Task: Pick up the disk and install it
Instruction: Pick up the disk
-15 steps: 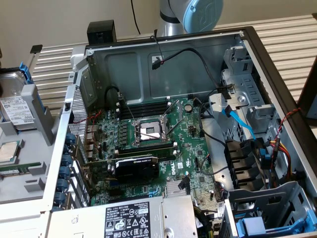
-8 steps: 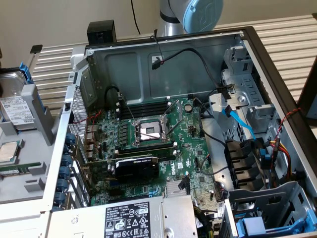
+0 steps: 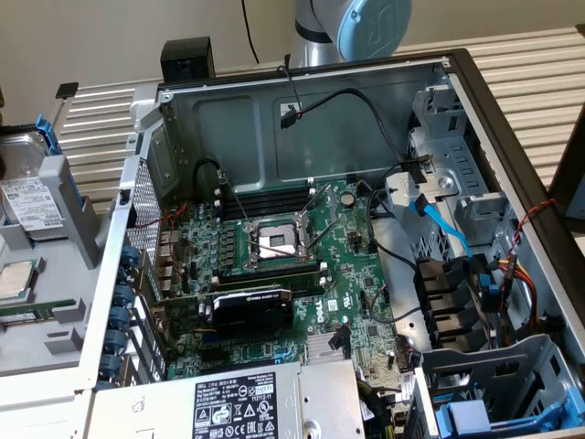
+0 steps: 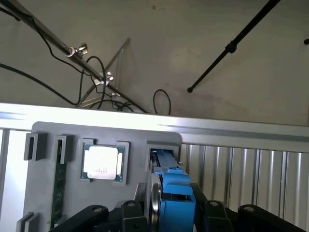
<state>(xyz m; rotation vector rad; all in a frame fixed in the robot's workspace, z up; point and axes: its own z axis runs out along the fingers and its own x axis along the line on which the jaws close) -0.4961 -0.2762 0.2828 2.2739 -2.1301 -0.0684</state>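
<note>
While the disk stands on edge in its slot in the grey parts holder, you can see its silver body and bright blue carrier frame edge-on in the wrist view. In the exterior view the disk turns its white label toward you, near the far end of the holder, with the blue frame rising above the slot.

Your gripper has its jaws spread wide and holds nothing. The black fingers line up one on each side of the disk in the wrist view, and nothing grips the disk in the exterior view.

In the pocket just beside the disk's slot you have the square CPU chip, lying flat, and beyond it a memory stick set on edge in a narrow groove.

The holder lies outside the open computer case, along the case's wall on the exterior view's left. Inside the case you see the motherboard, the labelled power supply at the near edge, and a drive cage with a blue part in the near corner on the exterior view's right. The robot arm rises behind the case's far wall.
</note>
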